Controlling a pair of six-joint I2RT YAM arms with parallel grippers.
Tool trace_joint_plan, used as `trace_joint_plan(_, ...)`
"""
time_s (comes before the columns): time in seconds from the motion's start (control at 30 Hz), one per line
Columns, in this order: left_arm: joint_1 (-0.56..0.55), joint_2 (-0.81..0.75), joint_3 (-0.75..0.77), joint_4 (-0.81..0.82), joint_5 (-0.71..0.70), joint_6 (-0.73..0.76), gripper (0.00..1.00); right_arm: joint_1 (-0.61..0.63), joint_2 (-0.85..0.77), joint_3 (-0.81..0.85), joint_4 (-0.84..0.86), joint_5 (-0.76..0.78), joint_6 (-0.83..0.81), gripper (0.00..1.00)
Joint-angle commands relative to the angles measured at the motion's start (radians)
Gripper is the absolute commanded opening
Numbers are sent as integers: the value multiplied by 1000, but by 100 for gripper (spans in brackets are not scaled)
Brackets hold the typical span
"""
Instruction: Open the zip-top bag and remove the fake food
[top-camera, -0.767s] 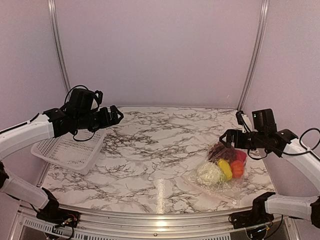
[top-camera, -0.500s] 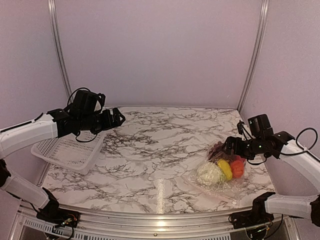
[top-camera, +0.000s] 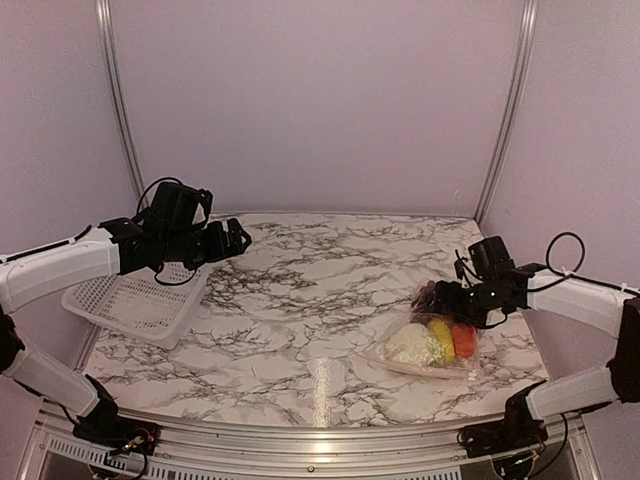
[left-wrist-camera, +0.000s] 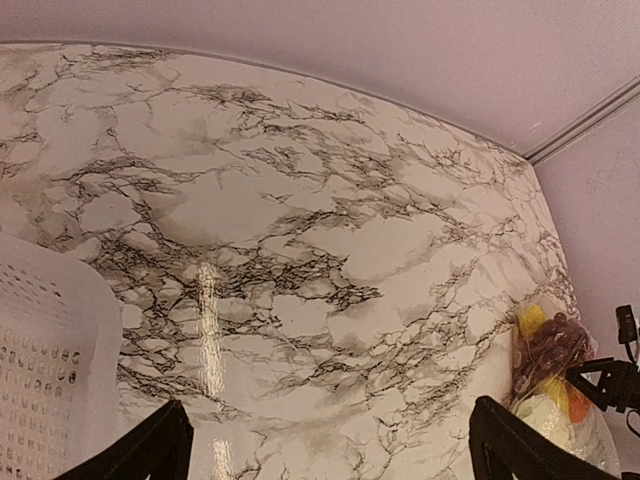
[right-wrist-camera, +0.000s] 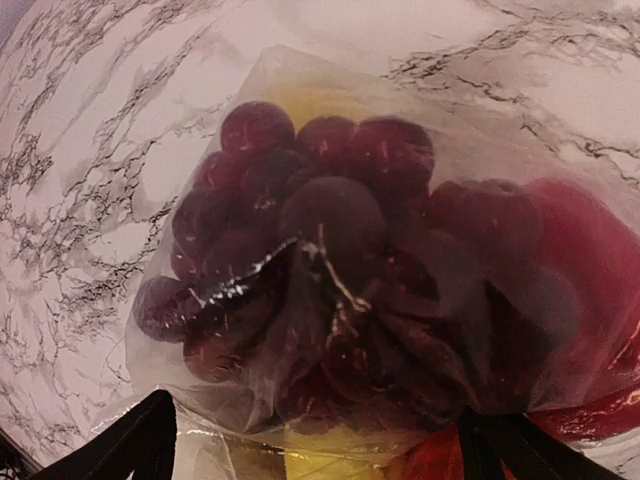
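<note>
**Right fingers over the grapes, bag unopened**

From where I stand, the marble-patterned table (top-camera: 300, 290) takes up the middle of the top view. The white mesh basket (top-camera: 130, 300) sits at its left edge. The zip-top bag (top-camera: 440, 368) lies flat at the lower right, and it looks closed, with the fake food (top-camera: 430, 340) all inside. I can see a white cauliflower (top-camera: 408, 343), a yellow piece (top-camera: 441, 338), an orange piece (top-camera: 463, 340) and a dark grape bunch (right-wrist-camera: 320, 260).

The right fingers (top-camera: 440, 297) are spread wide, low over the grape end of the bag and gripping nothing. The left fingers (top-camera: 232, 240) are also spread and empty, hanging beside the basket, well apart from the bag.

My worry is that I can't make out the zip strip in any view. If the right fingers close here, they would likely pinch the grapes through the plastic rather than an edge. The whole bag could then slide on the glossy table, with nothing on the left to hold it down.

The top view shows both arms and the gap between them. The right wrist view fills with grapes under crinkled film and a red piece (right-wrist-camera: 590, 270) at the right, but it has no cauliflower in it. The left wrist view shows mostly bare table between its finger tips, with the bag just a sliver at the lower right.
</note>
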Motion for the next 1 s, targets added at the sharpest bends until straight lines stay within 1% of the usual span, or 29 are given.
trace_joint_plan(0.0,-7,6,-12,27,12,14,99,40,105,4,223,-197,41,95)
trace_joint_plan(0.13,-31,4,-38,66,36,60,99,114,219,60,328,-219,83,94)
trace_joint_plan(0.27,-74,-14,-88,153,82,141,99,193,338,136,413,-220,130,94)
trace_joint_plan(0.37,-110,-27,-132,234,157,207,99,227,412,182,476,-214,168,94)
trace_joint_plan(0.43,-126,-29,-162,291,207,224,99,240,456,208,539,-220,196,94)
trace_joint_plan(0.5,-156,-33,-200,343,222,248,99,251,496,234,576,-225,222,94)
trace_joint_plan(0.6,-248,-24,-224,377,158,339,98,270,533,272,588,-210,227,94)
trace_joint_plan(0.67,-331,-7,-243,413,82,403,94,271,539,270,602,-195,227,93)
trace_joint_plan(0.8,-449,45,-293,558,-2,525,85,268,529,258,573,-155,204,91)
trace_joint_plan(0.87,-492,92,-305,632,-28,597,78,264,504,229,571,-140,201,89)
trace_joint_plan(0.9,-510,120,-304,657,-38,635,74,262,492,217,570,-137,201,87)
trace_joint_plan(0.97,-543,182,-290,689,-62,729,70,259,472,200,556,-127,194,85)
